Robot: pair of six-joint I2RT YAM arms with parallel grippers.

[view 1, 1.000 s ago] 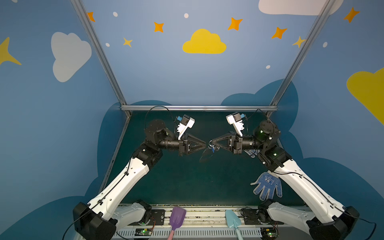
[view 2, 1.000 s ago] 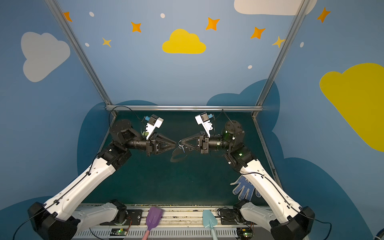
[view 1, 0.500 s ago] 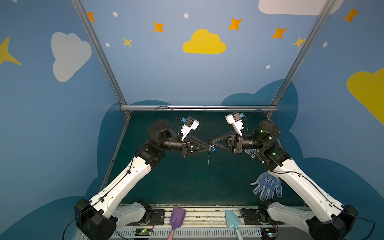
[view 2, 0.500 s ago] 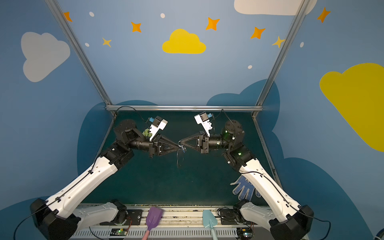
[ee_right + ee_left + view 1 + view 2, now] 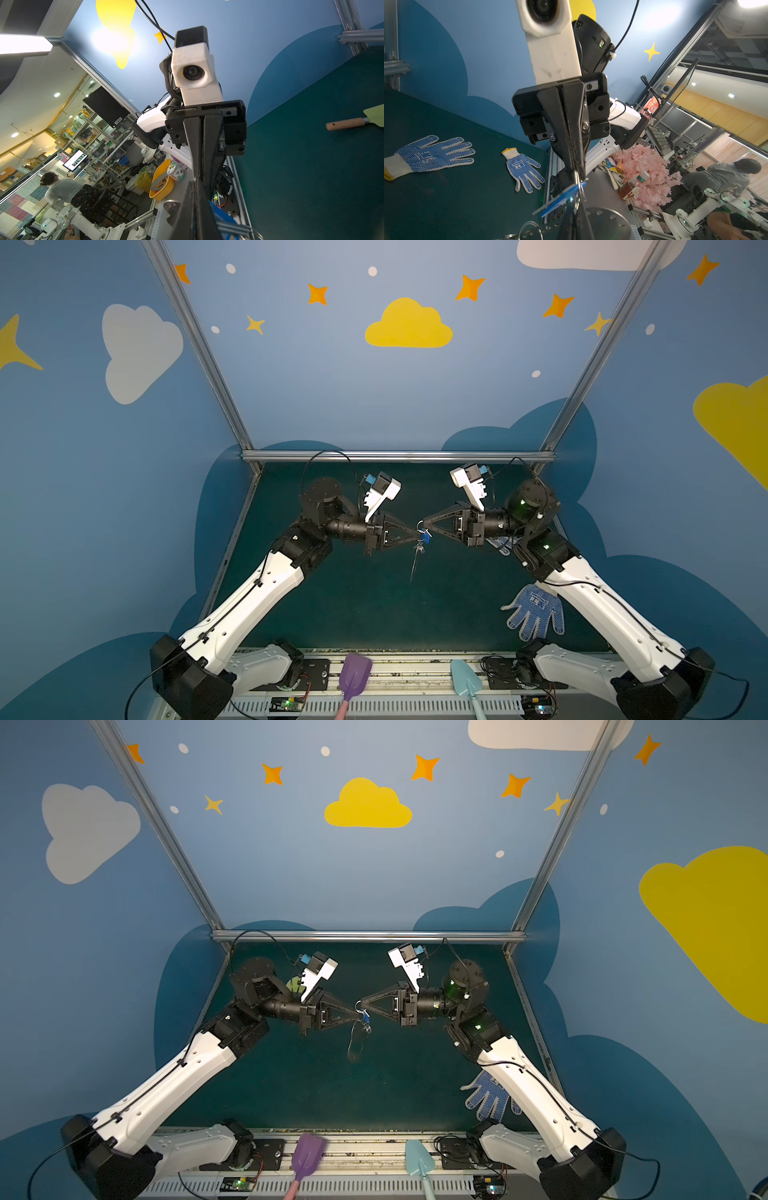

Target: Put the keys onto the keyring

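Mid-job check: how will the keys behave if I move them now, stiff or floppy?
The keys hang loose under their blue tag, so they will probably swing and twist rather than hold a pose. The right pincer seems to pinch only a thin ring; smooth metal may slip.

Blue walls (image 5: 332, 398), yellow cloud (image 5: 407, 325), orange stars (image 5: 318, 294); aluminium frame rail (image 5: 395, 456); dark green tabletop (image 5: 353, 605).

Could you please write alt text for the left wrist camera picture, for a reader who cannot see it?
Close up, the right gripper points toward the camera, its shut jaws pinching the thin metal ring of the keys, whose blue tag hangs from it. Beyond, two blue-dotted work gloves lie flat on the dark green table.
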